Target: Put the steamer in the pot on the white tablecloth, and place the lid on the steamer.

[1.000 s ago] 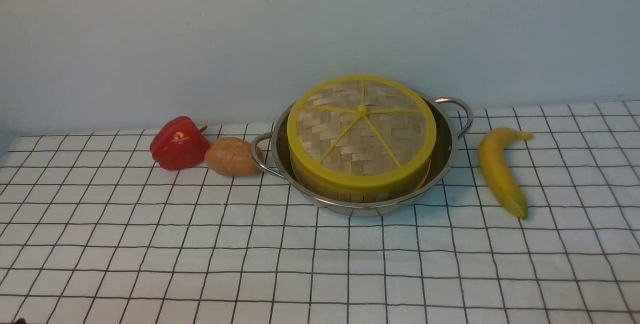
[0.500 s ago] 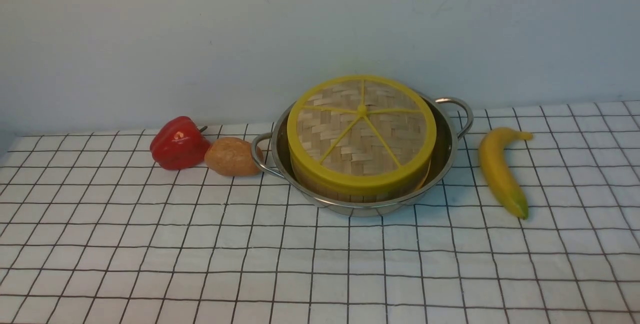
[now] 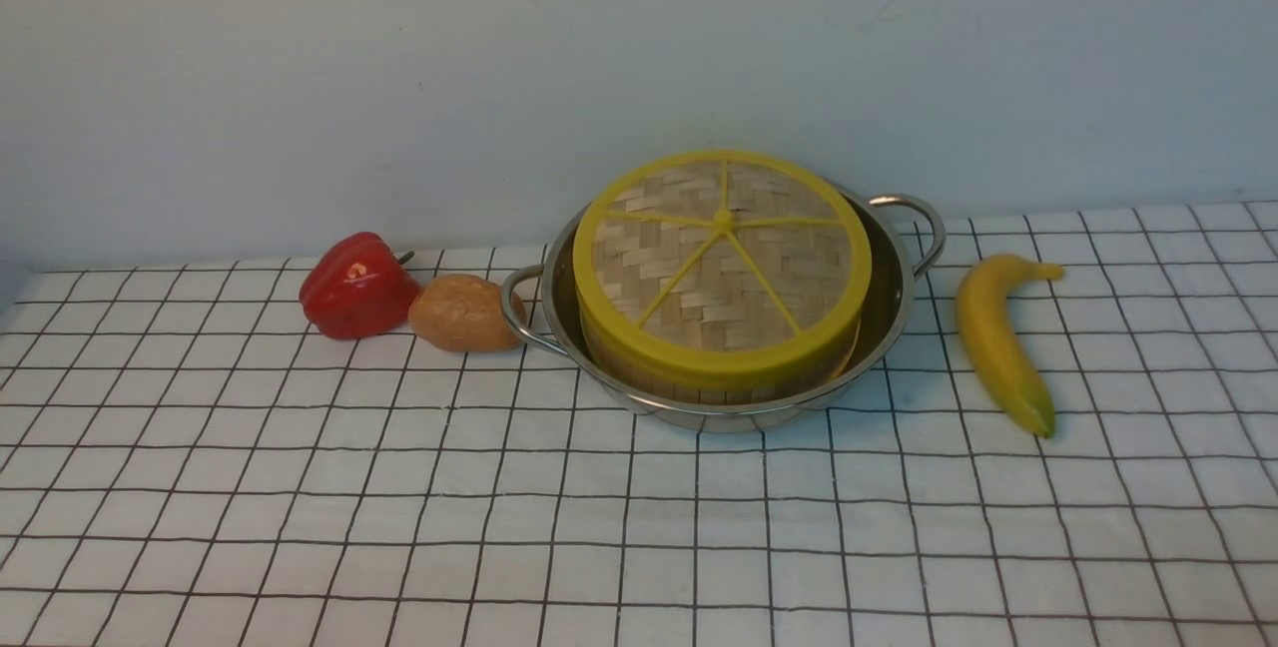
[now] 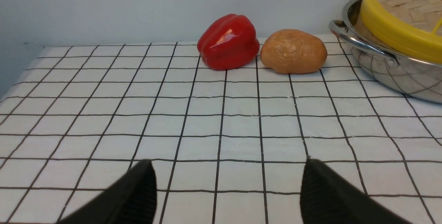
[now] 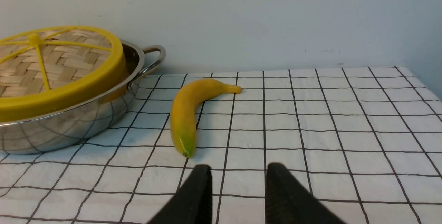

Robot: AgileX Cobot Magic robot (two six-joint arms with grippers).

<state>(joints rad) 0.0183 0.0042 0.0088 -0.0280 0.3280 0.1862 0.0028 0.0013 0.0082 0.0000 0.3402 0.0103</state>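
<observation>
Front view first: the pot [image 3: 727, 397] sits on the white tablecloth [image 3: 639, 527] over the tabletop, the steamer [image 3: 714, 379] is down inside it, and the lid [image 3: 721, 263] lies flat on top, hub up, spokes fanning out; the pot's two loop handles run left to right. A red pepper [image 3: 357, 285] and a potato [image 3: 464, 313] line up on the left, the potato just beside the handle, and a banana [image 3: 998, 339] lies on the right, its long axis running near to far. No arm shows here. Over to the left wrist view: the left end effector [image 4: 228, 189] hangs low with its fingers spread wide and nothing between them; pepper [image 4: 228, 42] and potato [image 4: 293, 51] sit ahead of it, the pot [image 4: 390, 72] off to one side. Right wrist view now: the right end effector [image 5: 238, 193] shows a narrow gap between its fingers, gripping nothing, and the banana [image 5: 188, 111] lies just ahead, green tip toward it, with the pot [image 5: 69, 123] and lid [image 5: 58, 75] beyond and aside.
</observation>
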